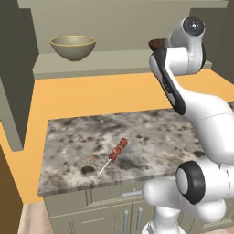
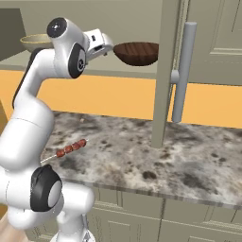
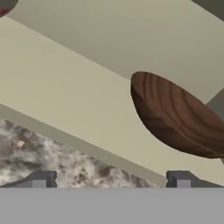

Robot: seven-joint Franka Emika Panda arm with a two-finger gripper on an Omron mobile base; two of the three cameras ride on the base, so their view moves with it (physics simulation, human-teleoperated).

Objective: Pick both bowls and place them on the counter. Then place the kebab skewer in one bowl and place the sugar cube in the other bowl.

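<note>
While the wooden bowl point(image 3: 179, 118) is sitting on the olive-grey shelf point(image 3: 65, 92), the gripper point(image 3: 110, 180) is hovering near it, fingers spread wide, holding nothing. Judging: rigid, light, smooth-walled; pinching across the thin rim looks safest.

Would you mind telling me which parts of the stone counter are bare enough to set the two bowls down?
The counter's right half, between the kebab skewer and the right edge, is bare. So is the back strip along the orange surface, apart from the small pale sugar cube. The front-left is taken: the skewer lies there.
</note>
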